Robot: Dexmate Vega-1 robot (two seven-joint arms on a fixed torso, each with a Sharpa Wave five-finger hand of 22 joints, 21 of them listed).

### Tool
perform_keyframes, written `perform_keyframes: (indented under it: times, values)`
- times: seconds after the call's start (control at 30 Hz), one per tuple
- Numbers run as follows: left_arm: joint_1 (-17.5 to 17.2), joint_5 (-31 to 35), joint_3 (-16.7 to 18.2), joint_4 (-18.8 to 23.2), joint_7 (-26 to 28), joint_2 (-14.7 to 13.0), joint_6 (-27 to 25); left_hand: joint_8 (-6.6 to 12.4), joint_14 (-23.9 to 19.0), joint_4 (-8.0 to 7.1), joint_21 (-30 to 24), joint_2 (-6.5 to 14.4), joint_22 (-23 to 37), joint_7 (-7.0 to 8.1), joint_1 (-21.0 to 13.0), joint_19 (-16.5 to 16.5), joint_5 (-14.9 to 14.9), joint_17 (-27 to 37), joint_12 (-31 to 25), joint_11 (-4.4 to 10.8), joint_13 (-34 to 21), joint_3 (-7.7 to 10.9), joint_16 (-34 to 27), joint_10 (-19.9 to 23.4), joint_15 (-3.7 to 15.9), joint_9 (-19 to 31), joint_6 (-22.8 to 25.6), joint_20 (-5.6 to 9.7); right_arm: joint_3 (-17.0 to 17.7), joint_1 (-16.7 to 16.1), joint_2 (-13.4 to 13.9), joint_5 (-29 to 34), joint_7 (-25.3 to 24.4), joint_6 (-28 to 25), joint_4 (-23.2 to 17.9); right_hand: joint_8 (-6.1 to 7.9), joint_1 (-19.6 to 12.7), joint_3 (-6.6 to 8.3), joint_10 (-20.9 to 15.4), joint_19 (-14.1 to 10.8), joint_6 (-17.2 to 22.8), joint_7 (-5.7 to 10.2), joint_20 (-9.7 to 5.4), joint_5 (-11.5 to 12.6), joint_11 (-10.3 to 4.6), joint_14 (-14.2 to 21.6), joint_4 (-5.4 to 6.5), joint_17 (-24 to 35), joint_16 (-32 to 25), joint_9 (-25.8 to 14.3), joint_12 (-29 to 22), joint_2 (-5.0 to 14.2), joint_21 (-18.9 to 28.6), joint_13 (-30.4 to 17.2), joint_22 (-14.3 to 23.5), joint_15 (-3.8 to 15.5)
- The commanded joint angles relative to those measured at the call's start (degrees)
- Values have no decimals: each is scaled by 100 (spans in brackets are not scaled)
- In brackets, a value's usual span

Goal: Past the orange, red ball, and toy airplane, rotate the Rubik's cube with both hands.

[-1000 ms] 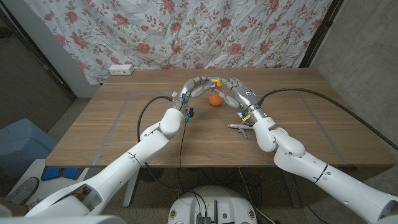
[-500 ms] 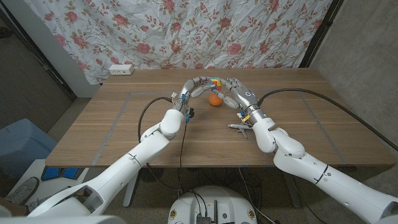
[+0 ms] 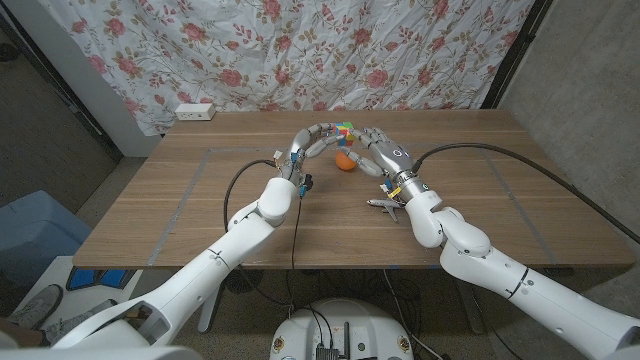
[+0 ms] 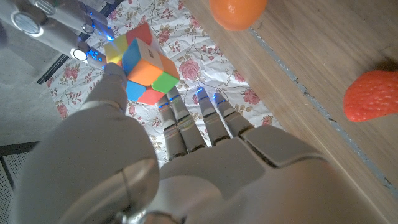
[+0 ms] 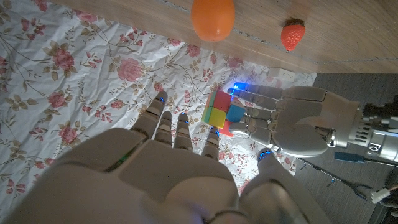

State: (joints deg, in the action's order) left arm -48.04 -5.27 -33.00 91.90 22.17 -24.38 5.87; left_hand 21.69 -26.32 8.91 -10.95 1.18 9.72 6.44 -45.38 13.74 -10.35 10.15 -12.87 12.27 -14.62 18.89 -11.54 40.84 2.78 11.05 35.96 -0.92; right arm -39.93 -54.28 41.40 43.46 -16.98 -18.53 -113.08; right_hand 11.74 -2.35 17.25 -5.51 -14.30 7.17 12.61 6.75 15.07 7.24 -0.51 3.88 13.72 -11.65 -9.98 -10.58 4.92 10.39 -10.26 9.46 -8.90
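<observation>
Rubik's cube, a small block of multicoloured plastic squares, is being held up off the wooden counter, beyond the round orange fruit. The left hand is pinching it between thumb and fingers; in the left wrist view the cube is sitting at the fingertips with its orange and green faces showing. The right hand is reaching in from the other side, its fingers spread and stretched toward the cube; from the right wrist view the cube is appearing just past those fingers, and whether they are touching it cannot be told. A small white toy airplane is lying on the counter nearer the robot, beside the right forearm. A small red strawberry-like thing is lying close to the orange. The step in hand seems to be bringing the right hand to the cube. The next move probably calls for the right hand closing firmly on one layer while the left is steadying the rest.
</observation>
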Motion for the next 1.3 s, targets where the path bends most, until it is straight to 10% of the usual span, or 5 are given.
perform_keyframes:
  times: [0.03, 1.3]
  values:
    - [-23, -177, 30, -75, -10, 96, 111, 27, -48, 56, -26, 29, 32, -109, -23, 8, -39, 2, -7, 8, -18, 6, -1, 101, 638, 16, 352, 69, -7, -59, 9, 57, 50, -37, -44, 8, 24, 33, 13, -1, 45, -3, -29, 36, -21, 6, 22, 16, -29, -20, -26, 127, 20, -23, 10, 24]
    - [4, -735, 76, -377, -156, 374, 404, 13, -104, 83, -21, -43, 30, -76, -61, 5, -37, -1, -6, 24, 11, -4, -6, 217, 680, 11, 469, 116, -89, -53, -57, 36, 137, -27, 65, -69, 3, 74, 88, 58, 65, 3, -58, 50, -99, -47, 26, 21, -30, -12, -19, 120, 15, -26, 9, 77]
